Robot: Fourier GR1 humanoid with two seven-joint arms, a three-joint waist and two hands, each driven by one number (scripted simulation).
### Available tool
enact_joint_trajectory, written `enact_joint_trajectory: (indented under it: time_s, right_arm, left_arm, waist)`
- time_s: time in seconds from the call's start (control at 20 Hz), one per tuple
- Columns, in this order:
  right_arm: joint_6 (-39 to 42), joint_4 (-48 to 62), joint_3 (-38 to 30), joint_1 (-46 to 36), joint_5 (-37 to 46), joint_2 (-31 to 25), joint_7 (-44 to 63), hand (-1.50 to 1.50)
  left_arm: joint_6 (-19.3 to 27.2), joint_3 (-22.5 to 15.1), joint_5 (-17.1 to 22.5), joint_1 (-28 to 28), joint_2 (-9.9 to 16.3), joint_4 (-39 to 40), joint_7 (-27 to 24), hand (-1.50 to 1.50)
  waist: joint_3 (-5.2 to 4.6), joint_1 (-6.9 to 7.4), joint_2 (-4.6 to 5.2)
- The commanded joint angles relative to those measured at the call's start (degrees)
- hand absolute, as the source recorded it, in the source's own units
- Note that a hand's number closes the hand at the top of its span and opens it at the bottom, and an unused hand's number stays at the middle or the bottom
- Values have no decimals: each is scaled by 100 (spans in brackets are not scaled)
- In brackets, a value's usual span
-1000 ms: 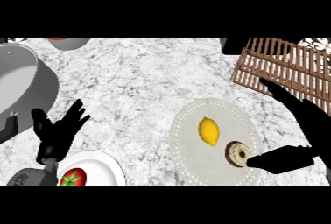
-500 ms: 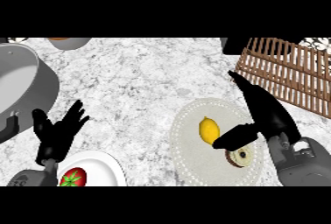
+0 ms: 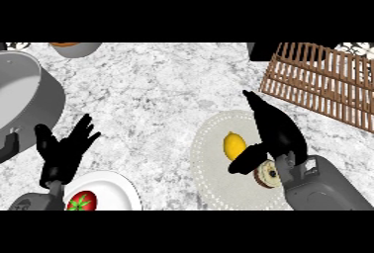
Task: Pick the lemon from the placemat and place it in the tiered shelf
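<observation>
The lemon [image 3: 234, 145] lies on the mat [image 3: 211, 173], just left of the right hand [image 3: 276, 132], whose fingers are open; the left hand [image 3: 66, 150] rests open far away.

A white and grey marbled tabletop [image 3: 161, 94] fills the whole view, evenly lit with only soft shadows. A large grey pot [image 3: 25, 94] sits at its left edge and a grey bowl [image 3: 75, 48] at the top edge. A white plate [image 3: 116, 190] holding a tomato [image 3: 82, 201] lies at the lower left.
</observation>
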Motion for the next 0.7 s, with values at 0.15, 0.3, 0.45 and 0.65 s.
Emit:
enact_joint_trajectory:
  time_s: [0.15,0.3,0.45,0.65]
  right_arm:
    - [-46,368,320,80,891,474,773,-150]
    - [111,112,309,391,1022,508,729,-150]
    - [-22,784,308,108,1332,1001,640,-150]
    - [136,1051,139,179,1516,1057,409,-150]
  left_arm:
    - [-230,127,97,263,132,-160,338,0]
    - [-160,71,-84,335,-90,-61,143,0]
    - [-389,189,-41,227,51,-9,207,0]
    - [-223,207,-159,-49,-189,126,316,0]
  waist:
    - [-39,21,25]
    - [-39,-15,25]
    - [-39,12,37]
    - [-39,-16,41]
